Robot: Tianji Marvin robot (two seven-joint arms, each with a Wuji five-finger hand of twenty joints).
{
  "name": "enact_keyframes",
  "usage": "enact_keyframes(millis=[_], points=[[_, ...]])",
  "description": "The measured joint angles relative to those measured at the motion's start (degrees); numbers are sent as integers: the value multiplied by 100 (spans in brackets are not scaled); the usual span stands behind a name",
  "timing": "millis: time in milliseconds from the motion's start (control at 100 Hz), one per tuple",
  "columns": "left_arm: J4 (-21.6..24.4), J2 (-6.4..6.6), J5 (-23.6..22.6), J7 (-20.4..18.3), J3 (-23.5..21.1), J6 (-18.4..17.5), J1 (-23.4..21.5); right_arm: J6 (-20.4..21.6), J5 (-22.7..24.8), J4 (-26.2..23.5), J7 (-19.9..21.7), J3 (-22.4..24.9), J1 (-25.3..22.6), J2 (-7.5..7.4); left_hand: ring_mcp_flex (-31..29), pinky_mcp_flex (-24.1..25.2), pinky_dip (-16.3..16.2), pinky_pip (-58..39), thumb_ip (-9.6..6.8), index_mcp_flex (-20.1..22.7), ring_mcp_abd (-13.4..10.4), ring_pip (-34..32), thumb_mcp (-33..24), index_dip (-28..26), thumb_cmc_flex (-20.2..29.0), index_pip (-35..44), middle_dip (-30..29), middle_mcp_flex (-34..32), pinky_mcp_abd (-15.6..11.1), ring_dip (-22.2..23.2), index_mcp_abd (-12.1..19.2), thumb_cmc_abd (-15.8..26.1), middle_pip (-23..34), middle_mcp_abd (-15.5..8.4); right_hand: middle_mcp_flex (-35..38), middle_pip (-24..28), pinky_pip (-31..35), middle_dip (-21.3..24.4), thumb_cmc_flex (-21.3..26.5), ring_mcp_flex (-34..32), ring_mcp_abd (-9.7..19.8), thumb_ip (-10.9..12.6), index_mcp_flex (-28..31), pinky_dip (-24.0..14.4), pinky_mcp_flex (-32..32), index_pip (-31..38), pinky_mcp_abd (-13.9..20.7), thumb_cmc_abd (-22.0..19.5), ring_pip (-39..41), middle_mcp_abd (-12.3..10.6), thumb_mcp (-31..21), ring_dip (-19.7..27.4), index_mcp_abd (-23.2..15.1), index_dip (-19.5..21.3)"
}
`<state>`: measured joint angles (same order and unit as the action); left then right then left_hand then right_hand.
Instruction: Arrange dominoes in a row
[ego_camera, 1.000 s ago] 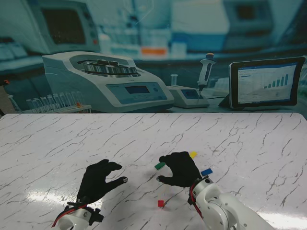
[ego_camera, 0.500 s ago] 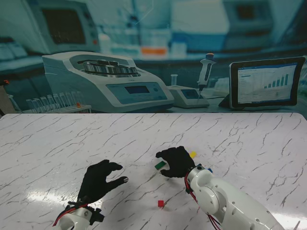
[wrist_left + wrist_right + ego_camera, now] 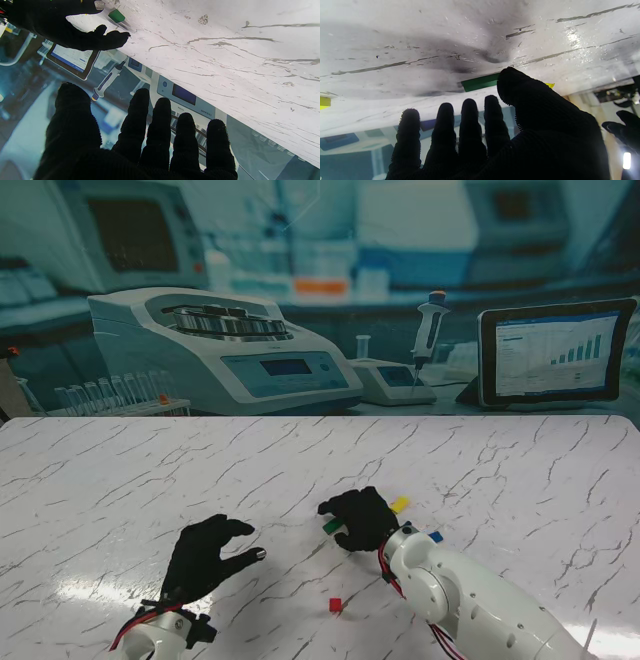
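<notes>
From the stand view, your right hand (image 3: 360, 518) sits palm down at the green domino (image 3: 331, 526), which pokes out at its left edge. A yellow domino (image 3: 400, 504) lies just beside the hand on its far right, a blue one (image 3: 435, 536) by the wrist, and a red one (image 3: 335, 605) sits apart, nearer to you. Nothing forms a row yet. Your left hand (image 3: 205, 558) hovers off to the left, fingers spread and curled, holding nothing.

In the left wrist view, the left hand's fingers (image 3: 162, 130) are apart and empty. Across the table (image 3: 225, 50) you can see the green domino lying flat, just beside the right hand's fingertips.

In the right wrist view, the thumb (image 3: 517, 85) lies across one end of the green domino, while the four fingers (image 3: 445, 125) stand straight and apart. No pinch is formed; whether the thumb touches the piece, I cannot tell.

You look to be at the pick of the green piece. Next, bring a finger in against the thumb to clamp it before lifting.
</notes>
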<state>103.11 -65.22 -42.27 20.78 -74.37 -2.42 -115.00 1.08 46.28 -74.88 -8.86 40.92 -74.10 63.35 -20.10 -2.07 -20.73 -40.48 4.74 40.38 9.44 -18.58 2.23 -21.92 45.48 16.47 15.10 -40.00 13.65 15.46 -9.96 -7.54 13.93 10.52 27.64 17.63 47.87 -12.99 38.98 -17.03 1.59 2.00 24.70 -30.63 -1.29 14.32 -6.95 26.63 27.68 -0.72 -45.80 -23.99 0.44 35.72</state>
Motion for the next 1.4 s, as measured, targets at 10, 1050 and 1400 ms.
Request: enact_keyframes(millis=[10, 1050, 1400], points=[[0, 0, 1, 0, 0, 0, 0, -1, -1, 8, -1, -10, 7, 1, 0, 0, 0, 0, 0, 0, 0, 0, 0, 0, 0, 0, 0, 0, 0, 0, 0, 0, 0, 0, 1, 2, 3, 0, -37, 0, 0, 0, 2, 0, 0, 4, 0, 0, 6, -5, 0, 0, 0, 0], [-95, -14, 76, 71, -37, -66, 33, 117, -218, 665, -862, -339, 224, 239, -1, -54, 0, 0, 0, 5, 0, 0, 0, -2, 0, 94, 2, -10, 0, 0, 2, 0, 60, -9, 665, 1190, 942, -696, 495, -710, 190, -400, 587, 264, -450, 3391, 0, 371, 934, -133, -588, -127, -615, 253], [-123, -18, 118, 83, -28, -83, 46, 106, -290, 630, -909, -260, 148, 282, -1, -56, -2, -1, 0, 127, 0, -45, 0, -3, 0, 174, 7, -77, 0, 0, 2, 15, 81, -9, 764, 3010, 1279, -2435, 601, -639, -242, -640, 395, 314, -442, 4076, 0, 681, 1518, 109, -808, -439, -620, 1322]])
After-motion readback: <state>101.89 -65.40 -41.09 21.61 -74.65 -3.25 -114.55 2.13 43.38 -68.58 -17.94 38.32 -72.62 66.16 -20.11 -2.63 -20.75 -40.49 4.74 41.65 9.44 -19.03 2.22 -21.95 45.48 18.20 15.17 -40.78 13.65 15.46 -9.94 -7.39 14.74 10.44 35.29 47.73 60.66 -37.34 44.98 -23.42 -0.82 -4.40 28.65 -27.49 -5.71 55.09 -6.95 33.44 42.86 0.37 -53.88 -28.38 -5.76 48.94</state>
